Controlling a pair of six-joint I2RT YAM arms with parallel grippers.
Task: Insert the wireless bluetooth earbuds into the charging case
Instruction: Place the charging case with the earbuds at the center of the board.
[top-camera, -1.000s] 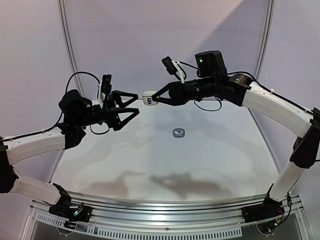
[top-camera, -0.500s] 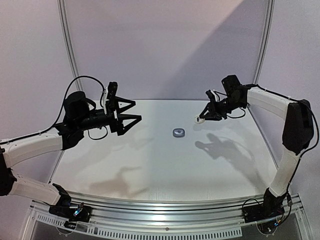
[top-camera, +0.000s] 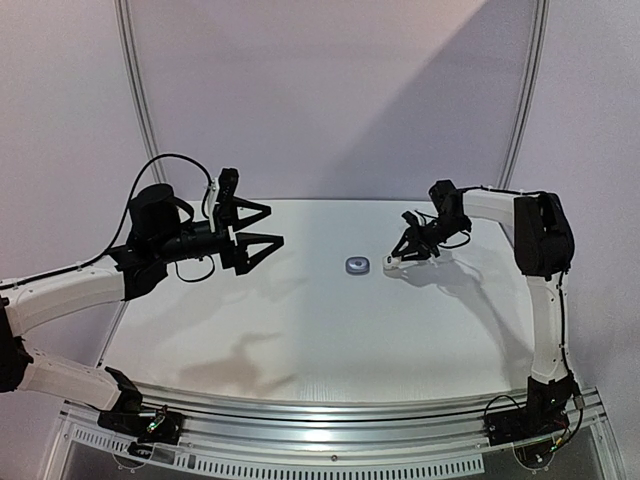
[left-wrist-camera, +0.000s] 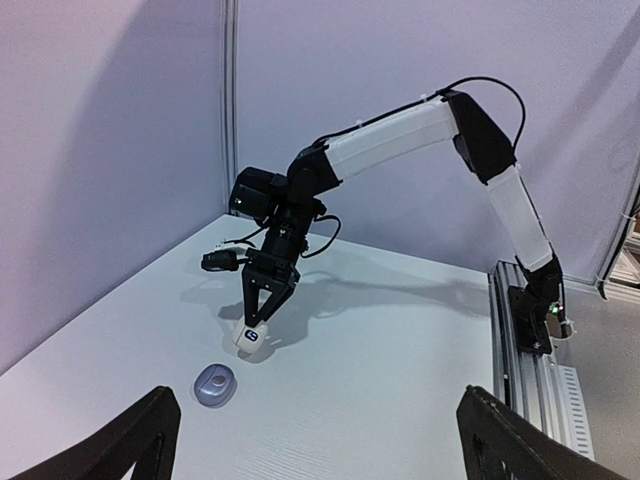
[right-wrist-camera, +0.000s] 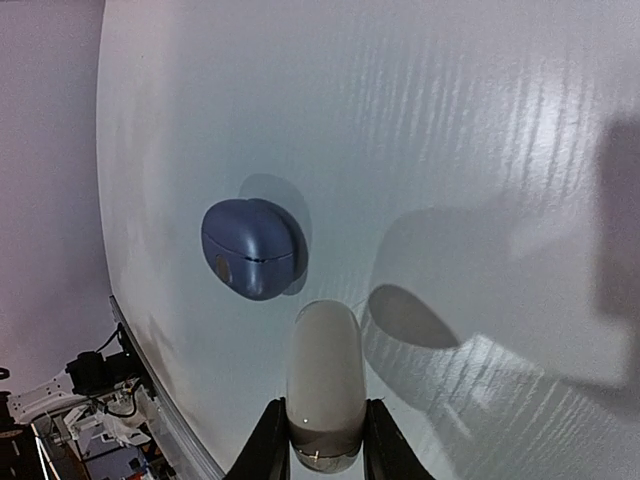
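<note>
Your right gripper (top-camera: 392, 262) pinches the white case (right-wrist-camera: 325, 385) by its sides, low, just right of the blue case (top-camera: 357, 265). Your left gripper (top-camera: 275, 223) hangs spread and empty. The white case is probably light, hard and slick, so hold it mid-body; no earbuds show.

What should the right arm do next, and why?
Probably lower onto the table and open. The right gripper is shut on the white case, beside the blue case but apart from it. The white case's shadow sits offset, so it seems just above the surface. The left gripper is open and far off.
</note>
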